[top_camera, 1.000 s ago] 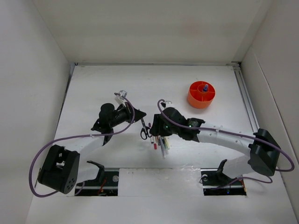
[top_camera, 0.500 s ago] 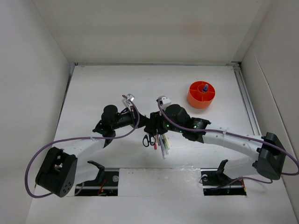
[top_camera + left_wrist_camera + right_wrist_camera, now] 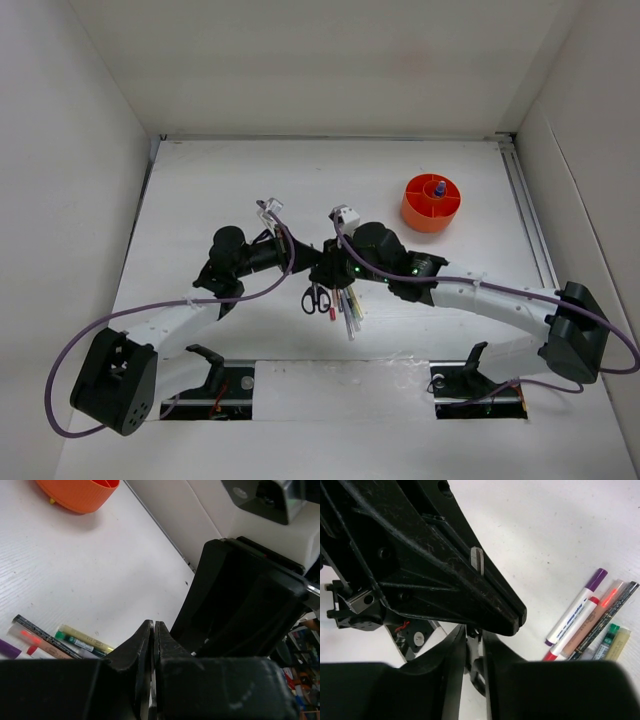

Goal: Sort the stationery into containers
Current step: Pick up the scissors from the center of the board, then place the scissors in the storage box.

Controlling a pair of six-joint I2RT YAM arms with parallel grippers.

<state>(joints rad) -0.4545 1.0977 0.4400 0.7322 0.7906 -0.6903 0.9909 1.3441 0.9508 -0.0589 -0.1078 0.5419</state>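
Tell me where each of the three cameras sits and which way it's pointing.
Top external: above and behind the bases, looking down on the table; left arm and right arm meet by the pens.
Left wrist: low on the left arm, facing the orange holder; left end effector at the bottom, right arm alongside.
Right wrist: on the right arm, facing the left arm's black fingers; right end effector at the bottom.
Shared: both wrist views catch the pens.
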